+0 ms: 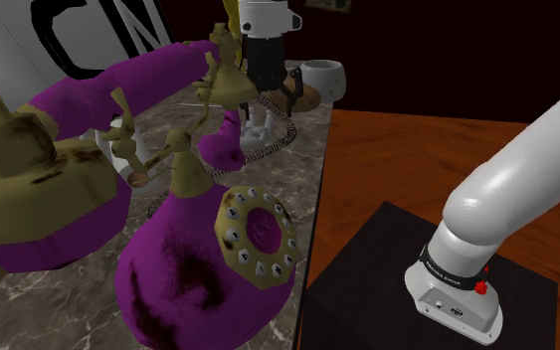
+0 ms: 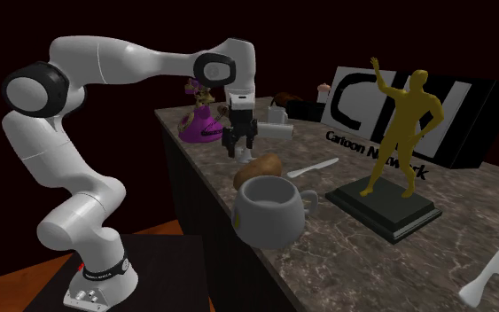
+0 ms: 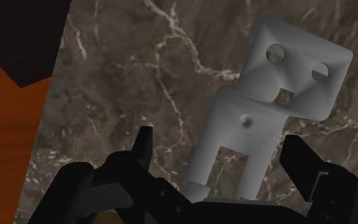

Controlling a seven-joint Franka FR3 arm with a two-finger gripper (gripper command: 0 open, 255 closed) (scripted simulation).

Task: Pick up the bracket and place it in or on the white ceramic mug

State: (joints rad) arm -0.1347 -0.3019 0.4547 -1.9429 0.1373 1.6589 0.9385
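Gripper (image 3: 219, 137) hangs low over the marble table (image 3: 126, 76), fingers spread and straddling the grey bracket (image 3: 247, 127). The bracket lies flat on the table between them, and I see no contact on either side, so it is not held. I judge the wide stance is meant to clear the bracket's narrow stem before closing across it. The holed plate end sticks out beyond the fingertips. The white mug (image 2: 265, 222) stands upright, mouth open, at lower centre of the second exterior view. A brown lump (image 2: 258, 168) sits between it and the gripper, so the carry will need height.
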